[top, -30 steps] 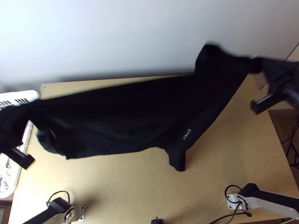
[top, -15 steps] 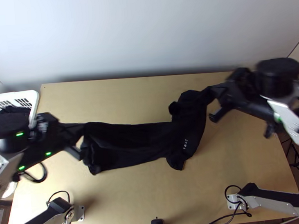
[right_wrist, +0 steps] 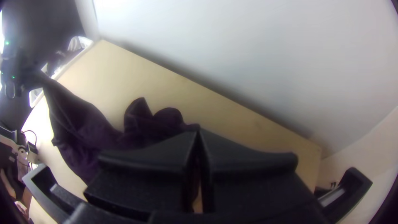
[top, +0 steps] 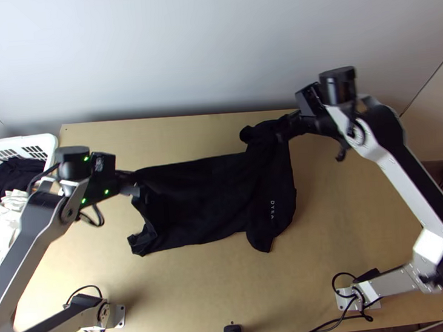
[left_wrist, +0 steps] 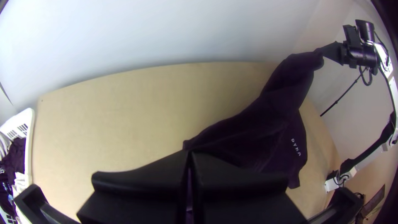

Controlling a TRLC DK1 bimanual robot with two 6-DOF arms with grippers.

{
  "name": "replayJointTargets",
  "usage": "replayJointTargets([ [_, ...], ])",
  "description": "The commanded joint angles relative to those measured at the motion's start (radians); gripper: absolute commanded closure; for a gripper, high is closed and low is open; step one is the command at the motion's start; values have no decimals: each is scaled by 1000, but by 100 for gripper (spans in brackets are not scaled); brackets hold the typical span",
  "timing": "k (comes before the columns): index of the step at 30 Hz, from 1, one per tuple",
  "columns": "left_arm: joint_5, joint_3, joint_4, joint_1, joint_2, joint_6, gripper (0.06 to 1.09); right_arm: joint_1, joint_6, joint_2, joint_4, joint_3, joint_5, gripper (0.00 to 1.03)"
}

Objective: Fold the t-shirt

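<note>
In the top view, the exact pinch points on the black t-shirt [top: 205,197] are hard to make out, dark fingers being set against dark cloth. One end of the cloth is pinched by the left gripper [top: 132,185], and the other is held between the closed fingers of the right gripper [top: 285,131]; whether sleeve, hem or shoulder is gripped cannot be told. In both wrist views, part of the t-shirt is hidden behind the pressed-together fingers. The cloth is drawn out across the middle of the table [top: 200,289], with both held ends raised and the near part hanging loosely toward the near edge. Folds are bunched at each end, and small white lettering [top: 272,210] is seen near the right end. How much of the cloth is borne by the table cannot be told.

The pale wooden table is backed along its far edge by a plain light wall [top: 213,45]. At its left edge, near the far left corner, a white basket [top: 22,141] is placed, filled with dark and white cloth and partly covered by the left arm. Cables [top: 321,328] are strung along the near edge.
</note>
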Motion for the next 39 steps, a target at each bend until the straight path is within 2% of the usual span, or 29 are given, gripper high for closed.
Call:
replayJointTargets([
  [1,41,-15,145,67,254,-10,105,-34,5,201,45,60,-15,100],
  [9,51,161,230,76,584,-3,105,-43,8,414,45,219,-15,100],
  [19,28,312,404,119,783,-25,102,-63,3,504,72,276,8,100],
  [21,8,318,426,125,803,-19,94,-71,2,523,72,287,8,100],
  [25,-15,333,418,126,837,-5,60,-89,0,569,72,327,8,100],
  [27,-19,333,408,125,838,3,49,-97,5,589,75,344,7,100],
  [34,-15,335,257,123,729,30,39,-106,11,612,80,370,7,100],
  [36,-8,329,202,117,685,29,32,-110,14,612,80,377,7,100],
  [38,15,338,102,105,654,27,24,-113,17,612,80,382,7,100],
  [39,38,349,41,96,650,30,23,-115,16,610,80,382,7,100],
])
